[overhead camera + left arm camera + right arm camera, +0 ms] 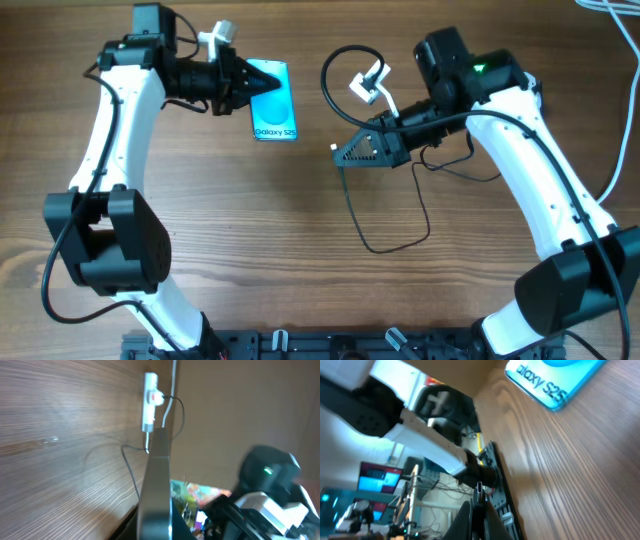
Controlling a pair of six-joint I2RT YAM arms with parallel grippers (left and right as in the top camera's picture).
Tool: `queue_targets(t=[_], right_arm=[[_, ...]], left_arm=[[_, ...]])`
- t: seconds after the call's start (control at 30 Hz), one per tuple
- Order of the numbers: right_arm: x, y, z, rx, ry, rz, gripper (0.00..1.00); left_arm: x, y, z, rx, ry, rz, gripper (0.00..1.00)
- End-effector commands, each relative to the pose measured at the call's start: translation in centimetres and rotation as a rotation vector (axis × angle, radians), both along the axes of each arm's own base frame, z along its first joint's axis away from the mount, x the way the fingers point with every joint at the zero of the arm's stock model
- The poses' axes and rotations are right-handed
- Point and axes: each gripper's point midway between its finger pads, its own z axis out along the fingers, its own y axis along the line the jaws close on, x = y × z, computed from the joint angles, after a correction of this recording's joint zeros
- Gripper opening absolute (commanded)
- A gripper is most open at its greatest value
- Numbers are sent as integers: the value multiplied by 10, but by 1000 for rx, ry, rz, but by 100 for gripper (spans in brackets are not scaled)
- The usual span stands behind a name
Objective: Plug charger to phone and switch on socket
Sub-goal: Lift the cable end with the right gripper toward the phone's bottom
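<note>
Pinching seemingly the charger [350, 208], right gripper [337, 152] clear of phone [275, 112] edge; left gripper [264, 85] pressed together over it.

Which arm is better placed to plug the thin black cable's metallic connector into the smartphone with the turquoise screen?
Right arm. The right gripper is shut on the thin black cable near its tip, pointed toward the turquoise-screened smartphone; the left gripper is shut on that phone's edge.

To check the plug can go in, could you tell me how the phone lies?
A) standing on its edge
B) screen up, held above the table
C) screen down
B: from overhead the phone shows its turquoise screen and the words Galaxy S25.
</note>
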Motion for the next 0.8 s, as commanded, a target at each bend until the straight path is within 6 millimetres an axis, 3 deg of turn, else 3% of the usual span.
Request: queue_targets(t=[0.0,0.2,0.33,0.43,0.5,0.6,0.67,0.77], right_arm=[[-15,3,-9,163,14,36,5],[-31,-4,-73,91,146,13,5],[-18,-3,-88,-22,168,-47,5],[-10,-7,-69,-77,80,-120,5],[-18,-10,-37,-41,-17,-133,5],[-38,-14,-8,21,-74,-124,5],[-49,-13,-1,101,-89,-91,5],[-35,-7,-19,93,-45,-148,5]], left_arm=[[-9,-14,28,-76,-117,-75,4],[-9,-14,28,-75,-134,-81,4],[-9,-14,28,-75,-137,-82,4],[-9,-14,28,-74,-146,-85,4],[-9,-15,30,-86,-172,-97,4],[-13,-18,43,-154,-247,-137,4],[-15,-20,51,-197,-281,-155,4],[-17,-21,60,-251,-298,-168,4]])
